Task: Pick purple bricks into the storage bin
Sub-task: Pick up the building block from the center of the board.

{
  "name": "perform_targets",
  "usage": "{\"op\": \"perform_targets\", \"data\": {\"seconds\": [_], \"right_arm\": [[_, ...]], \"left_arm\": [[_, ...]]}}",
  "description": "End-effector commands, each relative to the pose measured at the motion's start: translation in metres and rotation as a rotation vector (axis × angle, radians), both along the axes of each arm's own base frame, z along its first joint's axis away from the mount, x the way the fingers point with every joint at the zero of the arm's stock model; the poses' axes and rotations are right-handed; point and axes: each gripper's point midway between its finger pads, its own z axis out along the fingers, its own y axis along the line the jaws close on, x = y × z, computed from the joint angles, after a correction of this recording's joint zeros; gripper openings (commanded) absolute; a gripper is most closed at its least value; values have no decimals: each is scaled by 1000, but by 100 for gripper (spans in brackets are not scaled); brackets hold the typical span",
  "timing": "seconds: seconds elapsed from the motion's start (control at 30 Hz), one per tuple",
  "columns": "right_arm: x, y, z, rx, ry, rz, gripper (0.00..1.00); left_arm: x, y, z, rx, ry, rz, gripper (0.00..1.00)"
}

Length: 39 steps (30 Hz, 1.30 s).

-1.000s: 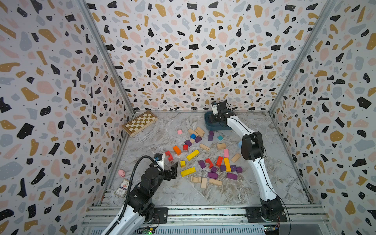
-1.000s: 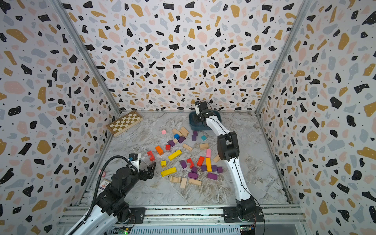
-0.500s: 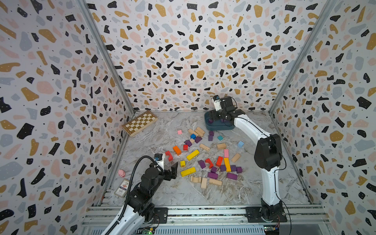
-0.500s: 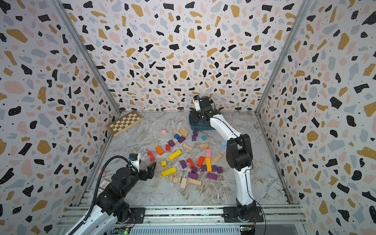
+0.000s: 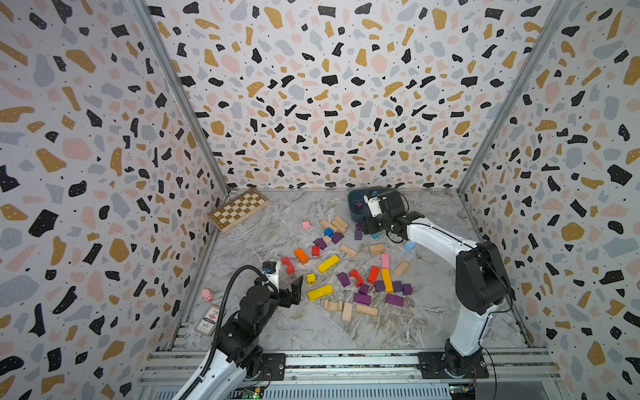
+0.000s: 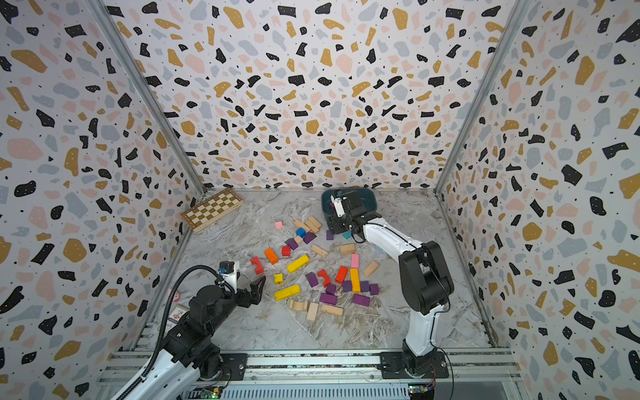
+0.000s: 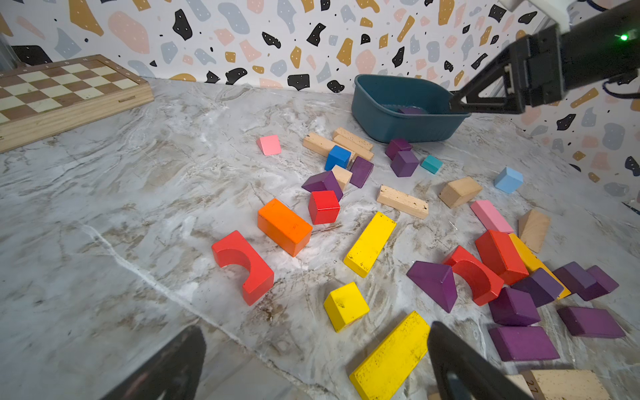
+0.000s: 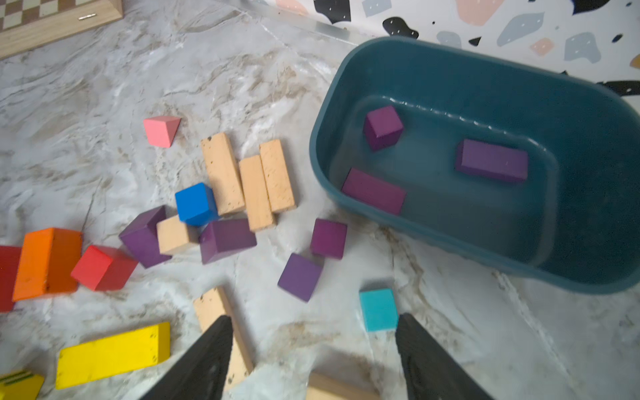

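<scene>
The teal-blue storage bin (image 5: 352, 203) (image 8: 588, 249) stands at the back of the table. In the right wrist view it holds three purple bricks: a cube (image 8: 382, 126) and two bars (image 8: 491, 161) (image 8: 374, 190). My right gripper (image 5: 367, 225) (image 8: 311, 332) hovers open and empty just in front of the bin, above two purple cubes (image 8: 328, 238) (image 8: 299, 277). More purple bricks (image 5: 362, 298) (image 7: 523, 343) lie in the front-right cluster. My left gripper (image 5: 294, 287) (image 7: 315, 349) stands open and empty at the front left, beside a yellow bar (image 7: 391, 353).
A wooden chessboard (image 5: 239, 209) lies at the back left. Red, orange, yellow, pink, blue and plain wooden blocks (image 5: 327, 263) are mixed among the purple ones. A teal cube (image 8: 378, 310) sits by the right fingers. A pink toy (image 5: 206, 294) and a card box (image 5: 209, 318) lie by the left wall.
My right gripper has opened wider and drawn back from above the bin toward the blocks in front of it. The left arm has not moved.
</scene>
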Motion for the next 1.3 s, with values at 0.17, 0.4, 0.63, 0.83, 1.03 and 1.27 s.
{"op": "perform_targets", "data": {"seconds": [0.17,0.4,0.63,0.83,1.03,1.27], "right_arm": [[-69,-40,-14,9,7,-89,76],[-124,-74,-36,6,60,-177,63],[-168,-100,-51,39,129,-260,55],[-193,-114,-67,58,194,-329,51],[-208,-123,-78,81,236,-379,51],[-212,-131,-87,61,262,-428,51]], "left_arm": [[2,-1,8,-4,-42,-3,99],[2,-1,8,-5,-43,-3,99],[3,-1,8,-3,-40,-4,99],[4,-2,7,1,-34,-6,99],[3,-1,7,0,-37,-2,99],[3,-1,8,-3,-42,-1,99]]}}
